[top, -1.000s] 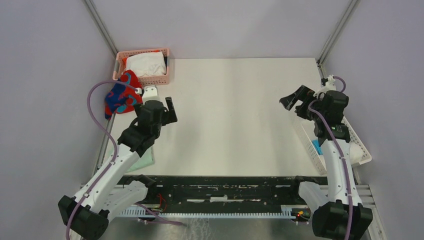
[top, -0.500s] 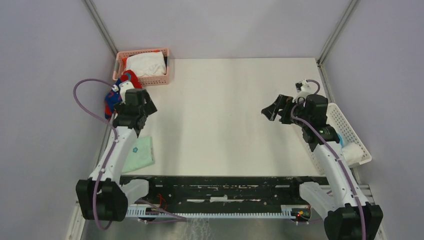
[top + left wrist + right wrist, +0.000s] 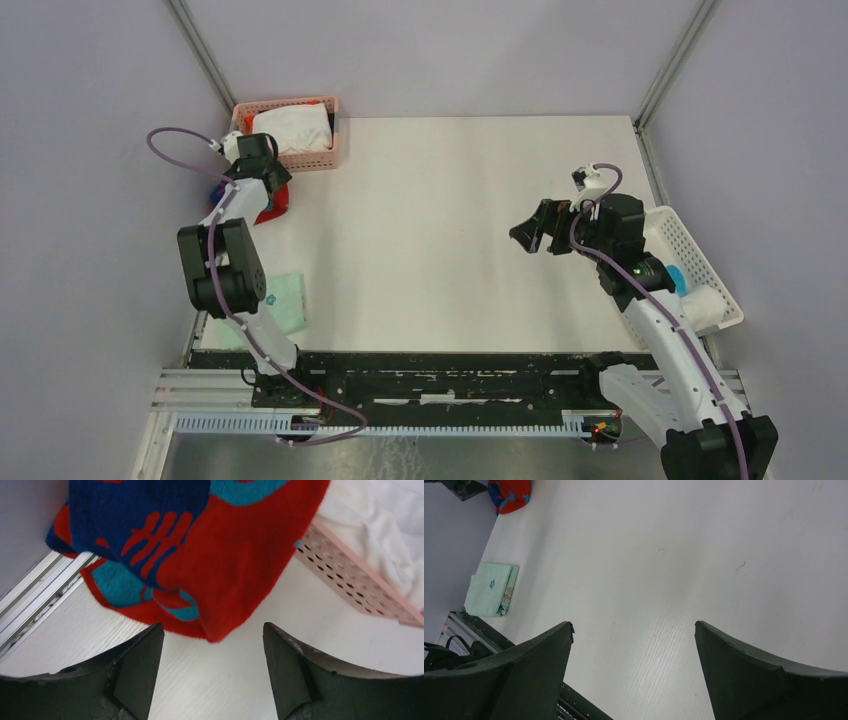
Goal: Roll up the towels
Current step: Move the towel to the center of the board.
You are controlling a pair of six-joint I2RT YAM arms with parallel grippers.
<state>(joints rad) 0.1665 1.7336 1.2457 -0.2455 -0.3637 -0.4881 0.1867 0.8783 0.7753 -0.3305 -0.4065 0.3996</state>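
Observation:
The red towel (image 3: 235, 555) with dark-blue blotches lies crumpled by the left wall, beside the pink basket (image 3: 350, 575). My left gripper (image 3: 212, 630) hangs open right at the towel's near corner, which sits just at the fingertips; nothing is gripped. In the top view the left gripper (image 3: 268, 188) covers most of the red towel (image 3: 280, 200). The white towel (image 3: 292, 130) fills the pink basket (image 3: 335, 140). A turquoise towel (image 3: 678, 275) shows partly in the white basket (image 3: 695, 250). My right gripper (image 3: 530, 235) is open over bare table, empty.
A folded mint-green cloth (image 3: 280, 305) lies at the near left edge, by the left arm's base. The white basket on the right also holds a white roll (image 3: 705, 300). Metal rails (image 3: 35, 600) run along the left wall.
The left arm has swung out and reached to the far left, bringing its gripper down at the red towel. The right gripper has drifted left, away from the white basket.

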